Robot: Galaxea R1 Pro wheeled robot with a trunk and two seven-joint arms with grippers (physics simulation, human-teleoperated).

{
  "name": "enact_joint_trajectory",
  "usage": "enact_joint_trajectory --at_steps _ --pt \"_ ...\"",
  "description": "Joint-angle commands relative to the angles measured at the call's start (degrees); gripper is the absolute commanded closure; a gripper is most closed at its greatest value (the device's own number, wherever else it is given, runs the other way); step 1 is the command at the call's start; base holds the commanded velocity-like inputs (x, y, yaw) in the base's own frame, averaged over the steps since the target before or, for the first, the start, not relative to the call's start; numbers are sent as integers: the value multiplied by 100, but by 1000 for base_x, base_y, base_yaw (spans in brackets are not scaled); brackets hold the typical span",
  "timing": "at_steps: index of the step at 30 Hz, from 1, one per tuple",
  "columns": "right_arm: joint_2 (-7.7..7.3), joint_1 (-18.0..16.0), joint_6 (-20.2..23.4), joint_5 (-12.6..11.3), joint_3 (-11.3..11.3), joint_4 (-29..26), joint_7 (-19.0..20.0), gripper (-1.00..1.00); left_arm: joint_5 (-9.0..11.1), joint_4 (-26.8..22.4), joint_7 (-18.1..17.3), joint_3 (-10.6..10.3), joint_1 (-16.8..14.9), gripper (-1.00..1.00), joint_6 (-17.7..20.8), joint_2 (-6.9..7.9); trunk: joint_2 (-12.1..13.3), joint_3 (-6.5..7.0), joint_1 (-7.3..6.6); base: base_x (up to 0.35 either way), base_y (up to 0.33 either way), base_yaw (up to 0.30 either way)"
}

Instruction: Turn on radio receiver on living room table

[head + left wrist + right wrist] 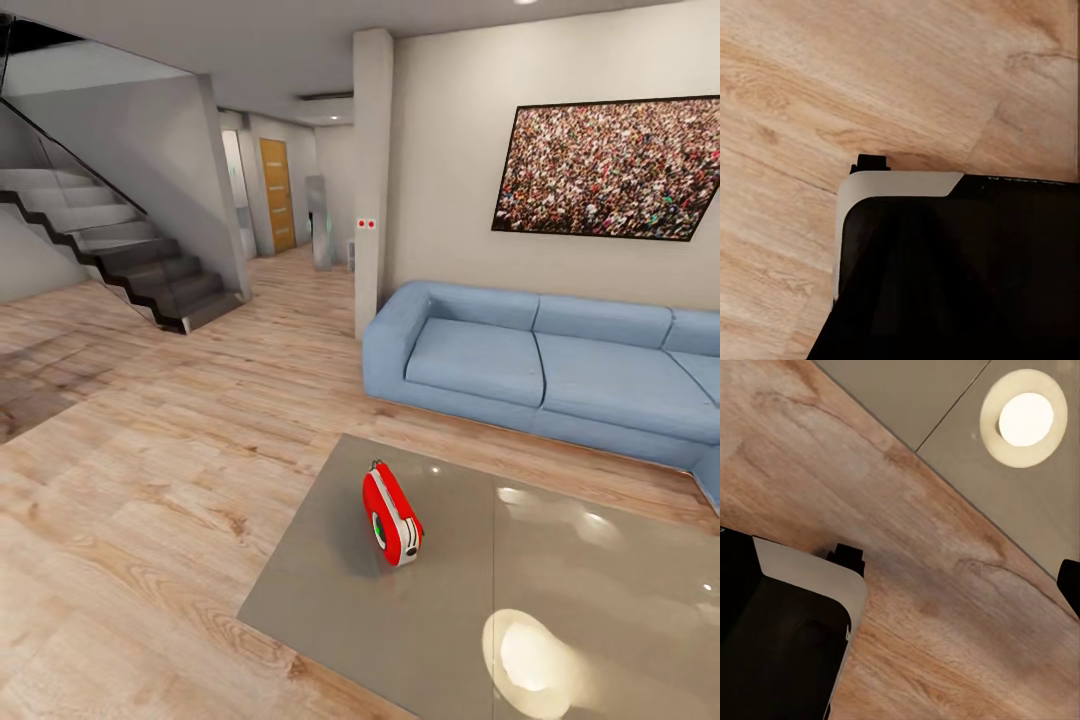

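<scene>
**Red radio on the grey table, sofa behind**

At left, a dark staircase [150,270] rises over bare light-wood plank floor [130,500], open up to the glossy grey rectangular table [420,620]. The small bright-red rounded radio receiver [391,520] stands upright near the table's left edge, white side band showing, nothing beside it. Behind, a light-blue fabric sofa [540,360] sits under a framed crowd picture [610,168]. No readable writing. Neither gripper's opening can be told.

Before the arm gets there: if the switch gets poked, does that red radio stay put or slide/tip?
Likely to slide: the radio receiver sits on the table, whose top is glossy enough to mirror ceiling lights. It may also tip, since it stands on a narrow edge, tall for its thickness. It looks rigid, a hard red shell.
</scene>
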Motion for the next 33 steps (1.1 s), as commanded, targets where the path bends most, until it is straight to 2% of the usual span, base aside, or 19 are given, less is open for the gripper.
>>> enact_joint_trajectory --at_steps 1,9,21,33 --pt "0 0 0 0 0 0 0 -100 1 3 -2 0 0 100 2 -5 0 0 0 0 0 0" --pt "0 0 0 0 0 0 0 -100 9 65 -6 0 0 100 14 -25 0 0 0 0 0 0" --pt "0 0 0 0 0 0 0 -100 11 79 -6 0 0 100 13 -302 0 0 0 0 0 0" --pt "0 0 0 0 0 0 0 -100 10 79 -6 0 0 100 13 -316 0 0 0 0 0 0"
